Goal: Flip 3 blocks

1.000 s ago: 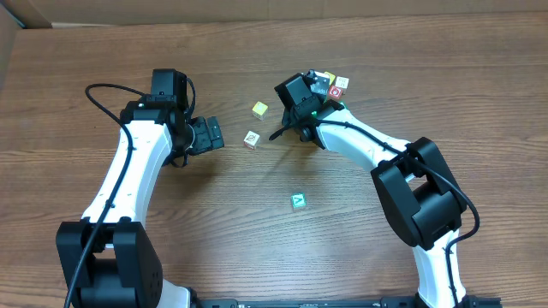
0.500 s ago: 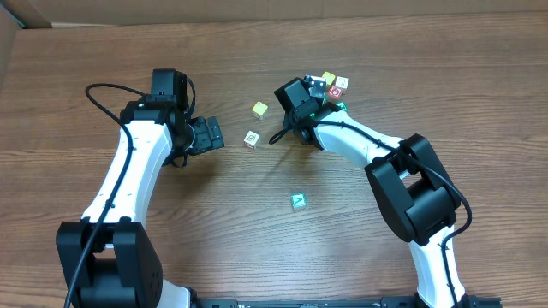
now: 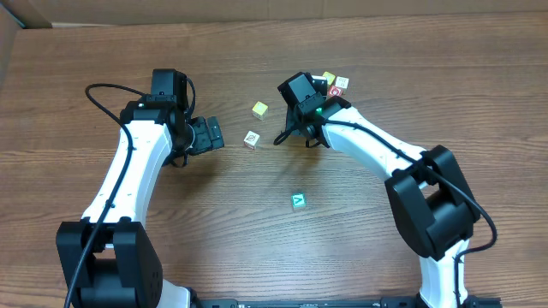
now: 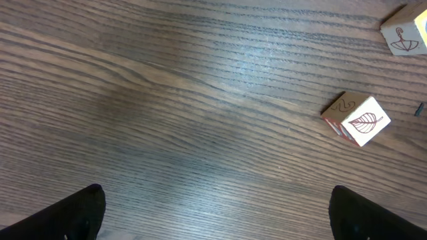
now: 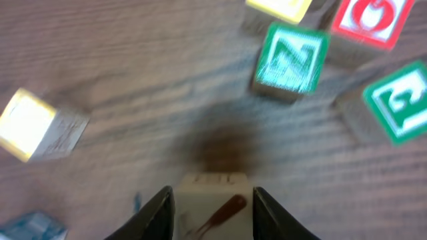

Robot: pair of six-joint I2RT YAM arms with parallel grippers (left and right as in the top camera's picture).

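My right hand (image 5: 213, 207) is over the table (image 3: 223, 239), with a white-faced wooden cube bearing a brown mark (image 5: 213, 190) between its fingers. To its left lies a leaf-marked white wooden cube (image 3: 251, 139) — just beside my left hand (image 3: 216, 135). A yellow wooden cube (image 3: 259, 109) lies behind that one; a teal-green wooden cube (image 3: 298, 201) lies nearer me, well apart.

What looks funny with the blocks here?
Nothing is spilled or broken. The only odd one is the white block pinched in the right gripper; the dark shadow beyond it suggests it is lifted.
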